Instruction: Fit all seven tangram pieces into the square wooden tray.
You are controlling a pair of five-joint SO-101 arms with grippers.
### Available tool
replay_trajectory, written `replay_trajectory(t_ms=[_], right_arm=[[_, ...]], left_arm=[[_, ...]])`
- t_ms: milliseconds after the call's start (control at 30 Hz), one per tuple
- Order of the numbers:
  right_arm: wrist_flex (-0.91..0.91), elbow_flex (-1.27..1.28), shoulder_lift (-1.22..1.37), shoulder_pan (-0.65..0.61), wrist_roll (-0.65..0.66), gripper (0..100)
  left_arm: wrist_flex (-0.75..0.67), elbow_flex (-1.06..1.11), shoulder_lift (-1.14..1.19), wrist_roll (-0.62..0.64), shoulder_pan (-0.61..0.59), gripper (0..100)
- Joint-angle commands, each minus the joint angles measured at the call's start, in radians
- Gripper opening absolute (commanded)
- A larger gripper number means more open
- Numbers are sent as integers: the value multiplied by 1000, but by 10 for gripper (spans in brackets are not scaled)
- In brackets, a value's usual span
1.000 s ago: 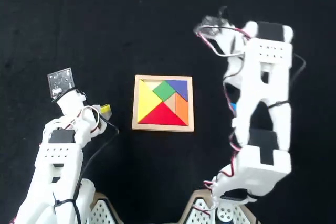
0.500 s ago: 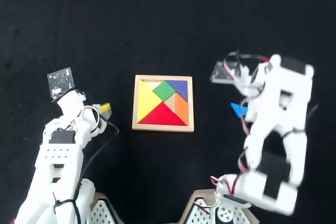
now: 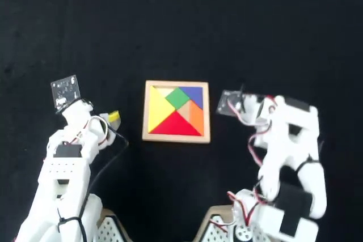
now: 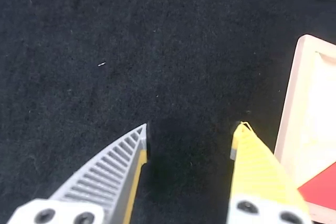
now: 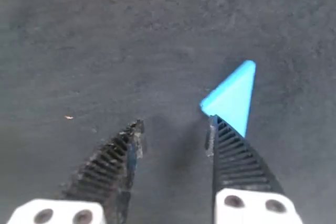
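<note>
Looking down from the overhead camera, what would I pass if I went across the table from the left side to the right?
Left arm → square wooden tray → right arm.

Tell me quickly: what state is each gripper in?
Left gripper: open, empty, near the wooden tray.
Right gripper: open, empty; the blue triangle lies by one fingertip, ungripped.
</note>
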Motion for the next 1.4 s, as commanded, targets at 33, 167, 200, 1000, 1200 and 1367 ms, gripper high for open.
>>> replay_trajectory(t_ms=[33,167,200,1000,1200,1367], right_arm=[[-9,-147,90,0,-9,197],[-20,-196,157,0,9,198],[-31,-211,171,0,11,198],[-129,-225,329,-81,40,194],[-106,-231,321,-110,-44,198],[-109,-231,328,-115,-54,198]], left_arm=[[-21,-5,-6,3,-4,259],[-23,-5,-6,3,-4,259],[-23,-5,-6,3,-4,259],[-25,-5,-6,3,-4,259],[-25,-5,-6,3,-4,259],[-25,-5,-6,3,-4,259]])
